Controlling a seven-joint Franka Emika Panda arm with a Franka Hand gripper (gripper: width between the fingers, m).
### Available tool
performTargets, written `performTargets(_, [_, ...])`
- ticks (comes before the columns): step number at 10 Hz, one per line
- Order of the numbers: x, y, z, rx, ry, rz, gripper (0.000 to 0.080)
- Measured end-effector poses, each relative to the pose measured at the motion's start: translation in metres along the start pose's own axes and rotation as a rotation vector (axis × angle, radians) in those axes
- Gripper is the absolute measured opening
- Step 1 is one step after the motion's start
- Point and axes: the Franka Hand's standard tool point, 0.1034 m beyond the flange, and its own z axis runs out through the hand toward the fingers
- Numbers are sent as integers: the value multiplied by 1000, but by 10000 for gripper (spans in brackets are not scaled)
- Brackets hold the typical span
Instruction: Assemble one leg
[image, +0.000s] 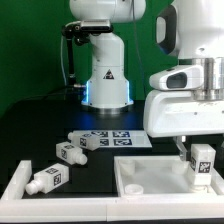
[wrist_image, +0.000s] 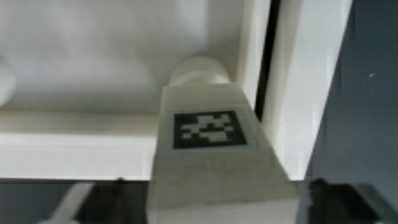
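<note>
My gripper (image: 201, 163) is closing around a leg (image: 202, 158), a white peg with a black-and-white tag. The leg stands upright at the right corner of the white tray-like part (image: 138, 172), in the exterior view's right. In the wrist view the leg (wrist_image: 210, 125) fills the middle, with its round stub pointing away toward the tray's raised rim (wrist_image: 299, 90). The dark fingers (wrist_image: 89, 203) flank the leg. Whether the stub touches the tray is hidden. Three more legs lie on the table: two at the exterior view's left (image: 45, 180) (image: 69, 153) and one beside the marker board (image: 86, 140).
The marker board (image: 118, 137) lies flat behind the tray. The robot's base (image: 106, 80) stands at the back. A white strip (image: 14, 185) runs along the table's edge at the exterior view's left.
</note>
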Motion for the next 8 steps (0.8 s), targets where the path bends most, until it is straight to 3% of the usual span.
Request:
performTargets(1, [0, 0, 0, 0, 0, 0, 325])
performTargets(4, [0, 0, 0, 0, -1, 47, 285])
performTargets(8, [-3, -4, 1, 5, -11, 483, 285])
